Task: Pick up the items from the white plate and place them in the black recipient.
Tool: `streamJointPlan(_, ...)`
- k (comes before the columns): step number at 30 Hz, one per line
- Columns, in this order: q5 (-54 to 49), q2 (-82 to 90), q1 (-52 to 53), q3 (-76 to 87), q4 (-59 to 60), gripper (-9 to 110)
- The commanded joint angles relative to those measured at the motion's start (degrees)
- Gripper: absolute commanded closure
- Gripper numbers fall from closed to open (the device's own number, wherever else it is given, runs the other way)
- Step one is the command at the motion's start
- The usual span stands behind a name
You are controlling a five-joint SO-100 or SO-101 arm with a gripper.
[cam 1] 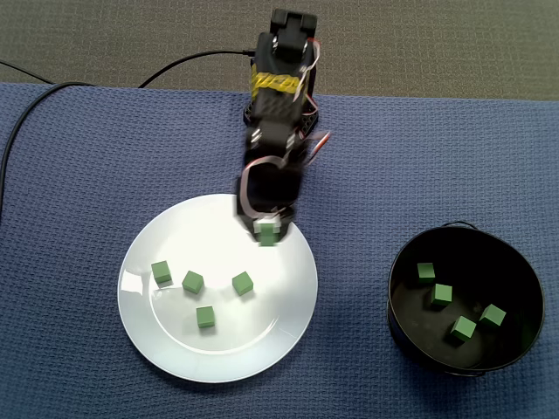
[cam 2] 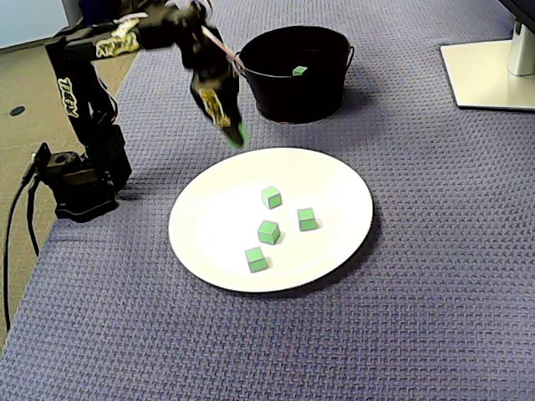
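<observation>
Jaws clamped on green cube (cam 1: 267, 232), held above far rim of white plate (cam 1: 271, 327). Four more cubes (cam 1: 193, 282) on plate; black bucket (cam 1: 524, 336) well apart. Cube light, rigid; pinch opposite flat faces.

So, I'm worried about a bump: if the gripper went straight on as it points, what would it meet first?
Likely the white plate near its rim: the gripper, shut on a green cube, points down over that edge. Depth is unclear.
</observation>
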Motion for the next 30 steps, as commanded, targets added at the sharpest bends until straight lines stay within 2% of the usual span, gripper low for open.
streamJointPlan(1, 17.31, 9.4, -6.42, -5.27, 0.7, 101)
streamJointPlan(4, 25.14, 12.22, -9.93, -7.91, -1.05, 101)
streamJointPlan(11, 40.43, 13.18, -12.3, -11.07, -14.59, 102)
streamJointPlan(15, 46.32, 12.74, -14.68, -11.16, -18.98, 102)
streamJointPlan(23, 50.1, 8.96, -19.25, -8.44, -27.25, 102)
streamJointPlan(30, 52.03, 1.05, -21.27, -7.91, -29.79, 102)
